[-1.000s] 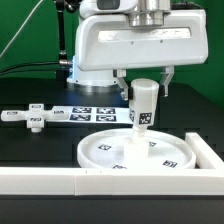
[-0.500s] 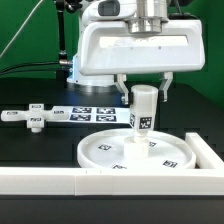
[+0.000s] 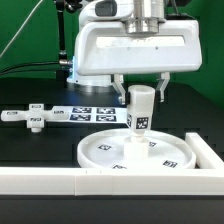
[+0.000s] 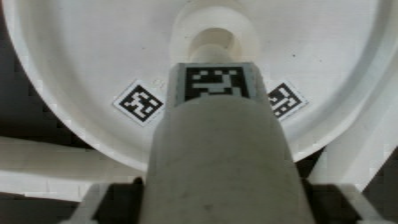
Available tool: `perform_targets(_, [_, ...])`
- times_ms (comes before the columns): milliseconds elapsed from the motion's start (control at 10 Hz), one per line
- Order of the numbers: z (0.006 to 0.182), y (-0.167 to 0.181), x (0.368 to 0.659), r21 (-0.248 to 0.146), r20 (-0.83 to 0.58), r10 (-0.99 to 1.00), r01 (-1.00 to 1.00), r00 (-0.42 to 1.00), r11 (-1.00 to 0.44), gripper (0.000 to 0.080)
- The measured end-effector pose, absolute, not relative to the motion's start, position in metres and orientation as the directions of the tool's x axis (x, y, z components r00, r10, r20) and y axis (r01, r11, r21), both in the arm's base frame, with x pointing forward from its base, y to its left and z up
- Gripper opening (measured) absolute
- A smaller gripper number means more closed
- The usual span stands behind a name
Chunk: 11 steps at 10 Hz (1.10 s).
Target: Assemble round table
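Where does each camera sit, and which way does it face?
Exterior view: off the arm, looking across the border wall at the gripper shut on the upright post at the centre of the disc; the white wrist housing shows.
Wrist view: on the wrist, looking down along the post onto the disc; dark gripper parts flank the post.
Shared: post and disc.

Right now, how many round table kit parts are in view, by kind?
Round disc: 1
Cylindrical post: 1
Cross-shaped foot piece: 1
Total: 3
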State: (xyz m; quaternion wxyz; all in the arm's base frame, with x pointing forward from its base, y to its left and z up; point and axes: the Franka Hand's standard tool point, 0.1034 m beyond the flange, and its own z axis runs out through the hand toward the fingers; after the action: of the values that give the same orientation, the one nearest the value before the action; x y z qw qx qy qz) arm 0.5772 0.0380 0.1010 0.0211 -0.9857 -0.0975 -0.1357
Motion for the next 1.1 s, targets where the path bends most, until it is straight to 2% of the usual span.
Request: perform_targets(1100, [0.1013,0.0467,0.5718,-0.013,0.28,0.197,0.209,0.94,-0.978,0.0409])
